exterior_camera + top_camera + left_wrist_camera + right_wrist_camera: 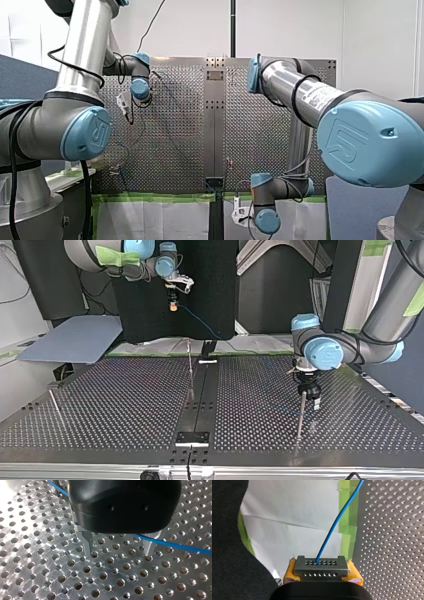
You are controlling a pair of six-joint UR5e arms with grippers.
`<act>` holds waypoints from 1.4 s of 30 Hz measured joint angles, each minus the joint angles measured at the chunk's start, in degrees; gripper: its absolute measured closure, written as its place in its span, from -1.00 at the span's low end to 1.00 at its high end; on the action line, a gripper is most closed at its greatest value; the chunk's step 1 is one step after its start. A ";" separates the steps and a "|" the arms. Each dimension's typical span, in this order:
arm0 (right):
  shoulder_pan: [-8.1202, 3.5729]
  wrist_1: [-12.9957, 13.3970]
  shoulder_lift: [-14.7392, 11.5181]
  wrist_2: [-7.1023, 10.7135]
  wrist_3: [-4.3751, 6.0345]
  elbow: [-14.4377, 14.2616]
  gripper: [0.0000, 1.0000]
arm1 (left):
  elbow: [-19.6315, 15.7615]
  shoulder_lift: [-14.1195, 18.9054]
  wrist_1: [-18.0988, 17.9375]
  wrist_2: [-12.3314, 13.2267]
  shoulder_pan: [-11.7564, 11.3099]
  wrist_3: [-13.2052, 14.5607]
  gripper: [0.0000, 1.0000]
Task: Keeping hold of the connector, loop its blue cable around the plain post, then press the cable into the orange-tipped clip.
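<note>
Sweeping the connector (321, 566) wide round the post (300, 415) with the cable (337, 522) kept taut and low should seat the loop, I judge. My right end effector (322, 574), well away from the post, clamps the connector between yellow pads (289, 573); my left end effector (118, 547), near the post's top, stands open, the cable crossing by one finger (150, 546)

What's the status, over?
Right gripper shut on connector, held high. Left gripper open over table, cable beside its fingers. No loop visible; no obstruction seen.
</note>
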State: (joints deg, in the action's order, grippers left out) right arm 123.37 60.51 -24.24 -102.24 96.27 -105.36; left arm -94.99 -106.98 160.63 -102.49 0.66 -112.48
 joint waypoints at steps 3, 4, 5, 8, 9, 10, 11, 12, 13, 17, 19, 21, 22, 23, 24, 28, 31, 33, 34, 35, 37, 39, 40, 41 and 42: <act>-0.35 -1.54 -1.56 0.60 -0.06 -0.01 1.00 | 0.00 0.00 0.14 0.03 0.03 -0.10 -1.00; -0.50 -2.18 -2.19 0.77 -0.14 -0.02 1.00 | 0.00 0.00 0.18 0.04 0.06 -0.17 -1.00; -0.62 -2.63 -2.65 0.86 -0.26 -0.01 1.00 | 0.00 -0.01 0.22 0.05 0.09 -0.26 -1.00; -1.05 -4.26 -4.28 1.01 -1.22 -0.04 1.00 | 0.00 0.01 0.30 0.04 0.19 -0.45 -1.00; -1.18 -4.72 -4.75 1.01 -1.60 -0.05 1.00 | 0.00 0.02 0.33 0.04 0.21 -0.49 -1.00; -1.33 -5.30 -5.35 1.01 -2.13 -0.06 1.00 | 0.00 0.02 0.35 0.04 0.23 -0.50 -1.00; -1.44 -5.64 -5.78 1.01 -2.52 -0.06 1.00 | 0.00 0.02 0.36 0.04 0.24 -0.51 -1.00; -1.54 -5.90 -6.22 1.00 -2.94 -0.07 1.00 | 0.00 0.01 0.37 0.04 0.27 -0.52 -1.00; -1.67 -6.12 -6.83 0.98 -3.44 -0.09 1.00 | 0.00 0.01 0.38 0.04 0.29 -0.53 -1.00; -2.01 -6.04 -8.83 0.86 -4.45 -0.29 1.00 | 0.00 0.00 0.40 0.00 0.31 -0.54 -1.00; -2.11 -5.61 -10.01 0.87 -4.76 -0.46 1.00 | 0.00 0.00 0.40 -0.01 0.32 -0.54 -1.00; -2.20 -5.22 -10.97 0.96 -4.92 -0.53 1.00 | 0.00 0.00 0.40 -0.06 0.33 -0.54 -1.00; -2.23 -4.93 -11.58 1.13 -4.99 -0.56 1.00 | 0.00 0.00 0.40 -0.12 0.33 -0.54 -1.00; -2.26 -4.70 -12.06 1.36 -5.04 -0.58 1.00 | 0.00 0.00 0.40 -0.16 0.33 -0.54 -1.00; -2.28 -4.50 -12.52 1.65 -5.08 -0.58 1.00 | 0.00 -0.01 0.42 -0.21 0.33 -0.54 -1.00; -2.32 -4.04 -14.72 3.53 -5.28 -0.59 1.00 | 0.00 -0.01 0.50 -0.34 0.33 -0.50 -1.00; -2.36 -4.00 -16.26 4.82 -5.52 -0.60 1.00 | 0.00 -0.01 0.54 -0.36 0.33 -0.47 -1.00; -2.37 -4.17 -17.17 5.22 -5.88 -0.60 1.00 | 0.00 -0.01 0.56 -0.40 0.33 -0.46 -1.00; -2.37 -4.35 -17.72 5.36 -6.22 -0.61 1.00 | 0.00 -0.01 0.56 -0.41 0.33 -0.45 -1.00; -2.38 -4.48 -18.13 5.42 -6.48 -0.61 1.00 | 0.00 -0.01 0.57 -0.42 0.33 -0.45 -1.00; -2.38 -4.67 -19.12 5.43 -6.94 -0.61 1.00 | 0.00 0.00 0.57 -0.44 0.33 -0.45 -1.00; -2.38 -4.64 -19.93 5.36 -7.18 -0.61 1.00 | 0.00 0.00 0.57 -0.43 0.33 -0.45 -1.00; -2.39 -4.53 -20.50 5.29 -7.29 -0.61 1.00 | 0.00 0.00 0.57 -0.43 0.32 -0.45 -1.00; -2.38 -4.42 -20.93 5.25 -7.35 -0.62 1.00 | 0.00 0.01 0.57 -0.43 0.32 -0.45 -1.00; -2.37 -4.32 -21.37 5.21 -7.42 -0.63 1.00 | 0.00 0.03 0.55 -0.42 0.30 -0.45 -1.00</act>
State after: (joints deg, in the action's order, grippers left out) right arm 121.00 56.19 -45.61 -97.03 88.85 -105.99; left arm -94.99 -106.95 161.18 -102.91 0.96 -112.93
